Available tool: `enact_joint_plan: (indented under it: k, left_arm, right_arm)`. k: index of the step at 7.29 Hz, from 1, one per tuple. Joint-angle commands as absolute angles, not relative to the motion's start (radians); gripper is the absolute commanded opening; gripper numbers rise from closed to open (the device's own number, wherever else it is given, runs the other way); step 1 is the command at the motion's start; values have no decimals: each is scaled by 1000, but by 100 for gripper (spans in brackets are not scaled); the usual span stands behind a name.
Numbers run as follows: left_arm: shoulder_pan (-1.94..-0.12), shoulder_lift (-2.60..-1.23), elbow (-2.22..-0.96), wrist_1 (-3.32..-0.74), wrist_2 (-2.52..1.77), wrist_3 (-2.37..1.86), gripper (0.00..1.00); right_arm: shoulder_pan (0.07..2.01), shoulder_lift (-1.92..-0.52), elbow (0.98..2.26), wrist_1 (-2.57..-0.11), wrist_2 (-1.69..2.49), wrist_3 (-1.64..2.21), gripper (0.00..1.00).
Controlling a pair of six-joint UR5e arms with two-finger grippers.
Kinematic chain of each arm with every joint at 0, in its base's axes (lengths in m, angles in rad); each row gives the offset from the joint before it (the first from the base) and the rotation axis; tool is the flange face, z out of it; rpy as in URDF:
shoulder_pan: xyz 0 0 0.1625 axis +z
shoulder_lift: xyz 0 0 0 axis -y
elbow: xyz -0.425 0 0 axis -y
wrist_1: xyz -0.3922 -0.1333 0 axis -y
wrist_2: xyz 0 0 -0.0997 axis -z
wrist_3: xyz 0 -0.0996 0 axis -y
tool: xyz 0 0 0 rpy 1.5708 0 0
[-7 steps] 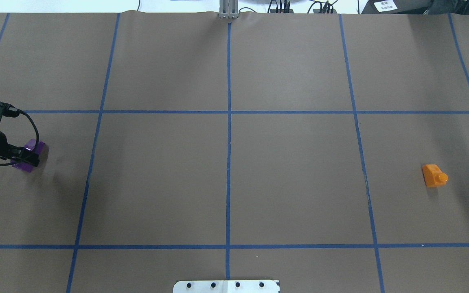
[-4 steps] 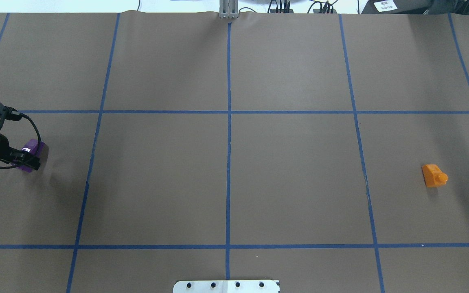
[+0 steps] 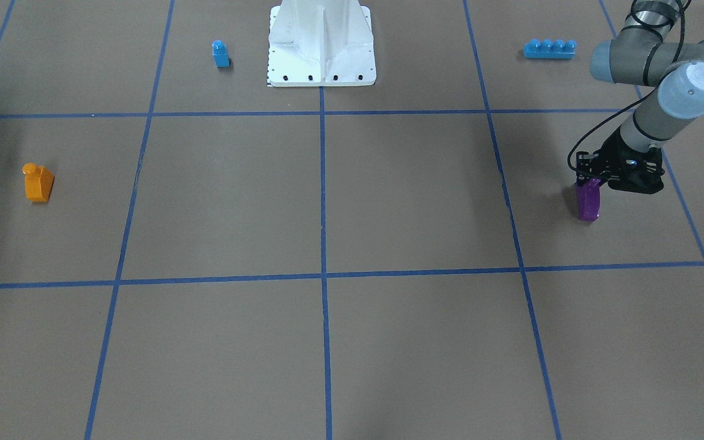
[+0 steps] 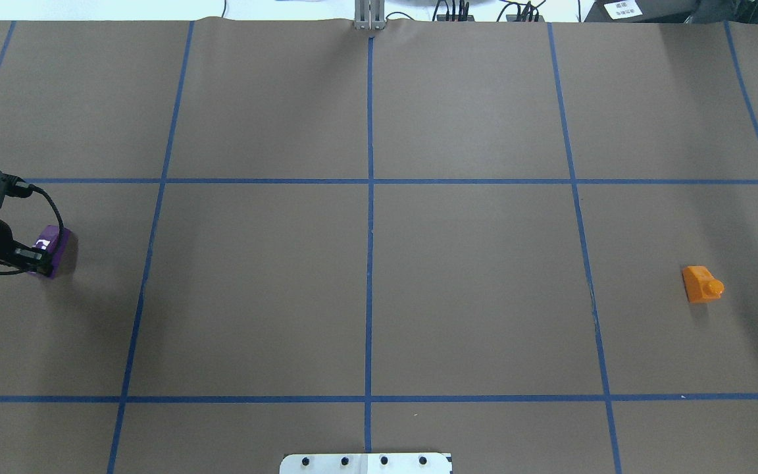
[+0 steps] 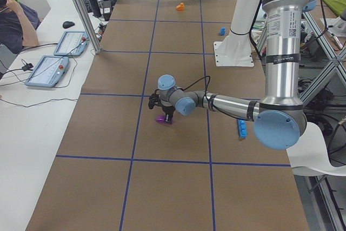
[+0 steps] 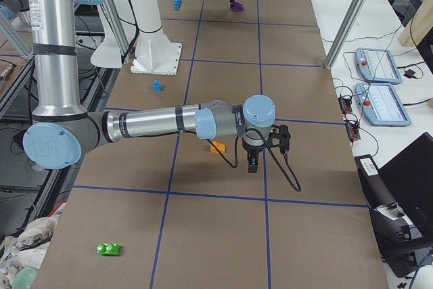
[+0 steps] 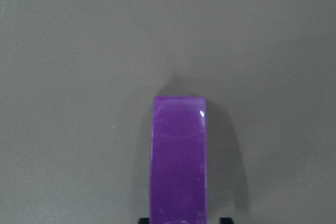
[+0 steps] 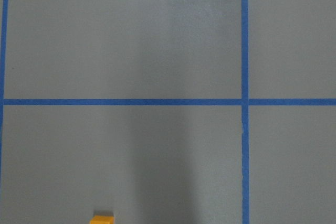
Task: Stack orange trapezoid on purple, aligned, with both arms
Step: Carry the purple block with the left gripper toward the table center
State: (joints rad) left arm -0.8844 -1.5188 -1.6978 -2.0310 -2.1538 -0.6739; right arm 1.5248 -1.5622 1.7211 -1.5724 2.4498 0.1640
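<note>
The purple brick (image 3: pixel 588 203) lies on the table between the fingers of my left gripper (image 3: pixel 595 182), which is closing on it close above the table at the robot's far left. In the overhead view the purple brick (image 4: pixel 52 245) sits at the gripper (image 4: pixel 31 255). The left wrist view shows the purple brick (image 7: pixel 178 156) between the fingertips. The orange trapezoid (image 4: pixel 702 284) lies alone on the right; it also shows in the front view (image 3: pixel 38 182). My right gripper (image 6: pixel 254 162) hovers beside the orange trapezoid (image 6: pixel 217 146); I cannot tell whether it is open or shut.
A small blue one-stud brick (image 3: pixel 220 53) and a long blue four-stud brick (image 3: pixel 549 48) lie near the white robot base (image 3: pixel 321 43). A green brick (image 6: pixel 108 249) lies at the table's right end. An operator (image 5: pixel 13 22) sits beside the table.
My left gripper came down a little and began to close on the purple brick. The orange trapezoid has not moved.
</note>
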Motion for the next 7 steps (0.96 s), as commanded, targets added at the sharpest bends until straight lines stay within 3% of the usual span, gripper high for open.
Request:
enact_joint_plan:
  k: [1,3,5,7]
  left_arm:
    - [-887,-1520,-1742,-2022,-2175,-709,0]
    - [-899,-1540,-1822,-1969,-2232,-715,0]
    - [-894,-1745,-1861,-1797,-2221,-741,0]
    - [-788,-1987,-1807,-1668,-2115,-739,0]
  right_arm:
    - [1525,-1562,1721,-1572,2450,164,100]
    - [1525,-1559,1723,-1571,2448,161,100]
    - [1525,-1559,1730,-1572,2448,163,100]
    - [1525,-1557,1726,-1572,2450,161,100]
